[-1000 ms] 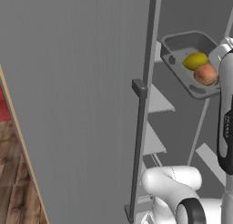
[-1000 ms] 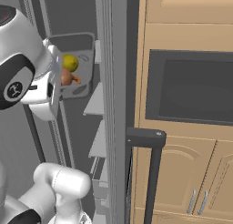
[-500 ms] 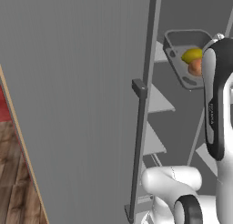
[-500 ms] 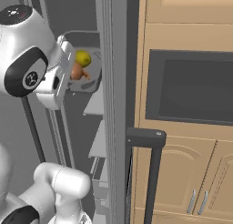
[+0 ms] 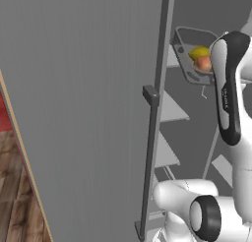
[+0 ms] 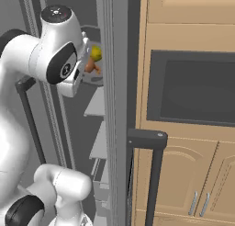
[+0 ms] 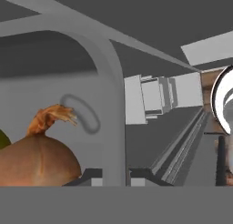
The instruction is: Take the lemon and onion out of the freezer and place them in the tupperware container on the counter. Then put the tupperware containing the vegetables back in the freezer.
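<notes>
Jaws: clenched on the rim of the tupperware container [image 5: 189, 59], fingertips [image 7: 93, 177] straddling its edge | Container: raised and tilted inside the open freezer [image 5: 98, 88], above the light shelves [image 5: 170, 108] | Contents: lemon [image 5: 199, 52] and onion [image 5: 203, 64] lie touching in the tray | Onion [image 7: 36, 159] close beside the jaws

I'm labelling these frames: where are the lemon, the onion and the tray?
lemon [image 5: 199, 52], left base view, its yellow top.
onion [image 7: 36, 161], hand view, its brown skin.
tray [image 5: 183, 59], left base view, its near rim.
</notes>
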Motion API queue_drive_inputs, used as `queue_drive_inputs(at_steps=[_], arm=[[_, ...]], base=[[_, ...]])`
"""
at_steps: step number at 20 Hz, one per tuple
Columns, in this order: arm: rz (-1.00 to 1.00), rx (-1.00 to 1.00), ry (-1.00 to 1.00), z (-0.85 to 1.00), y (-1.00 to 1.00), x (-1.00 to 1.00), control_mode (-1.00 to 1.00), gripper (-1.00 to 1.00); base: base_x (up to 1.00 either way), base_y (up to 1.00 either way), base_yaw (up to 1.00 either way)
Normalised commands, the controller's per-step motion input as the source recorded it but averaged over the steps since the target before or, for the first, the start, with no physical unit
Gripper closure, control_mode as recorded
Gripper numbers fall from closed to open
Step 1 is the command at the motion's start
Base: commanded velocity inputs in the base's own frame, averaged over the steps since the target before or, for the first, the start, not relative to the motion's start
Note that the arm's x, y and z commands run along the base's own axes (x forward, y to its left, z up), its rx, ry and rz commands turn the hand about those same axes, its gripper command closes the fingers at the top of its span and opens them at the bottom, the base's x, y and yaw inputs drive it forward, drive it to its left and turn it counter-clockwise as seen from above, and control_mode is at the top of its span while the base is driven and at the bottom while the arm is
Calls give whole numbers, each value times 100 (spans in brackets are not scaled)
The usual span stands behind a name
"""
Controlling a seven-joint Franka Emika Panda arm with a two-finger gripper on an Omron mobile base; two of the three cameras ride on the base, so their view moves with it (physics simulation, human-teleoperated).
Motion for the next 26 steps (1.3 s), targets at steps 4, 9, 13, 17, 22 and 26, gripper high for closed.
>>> queue_drive_inputs(at_steps=[4, 9, 13, 17, 22, 26], arm=[[0, 6, 0, 0, 0, 68, -100, 100], [0, 0, 0, 0, 0, 71, -100, 100], [1, 0, 0, 0, -3, 79, -100, 100], [2, 0, 0, 0, -2, 78, -100, 100], [4, 0, 0, 0, -9, 74, -100, 100], [7, 0, 0, -1, -16, 68, -100, 100]], base=[[0, 0, 0], [0, 0, 0], [0, 0, 0], [0, 0, 0], [0, 0, 0], [0, 0, 0]])
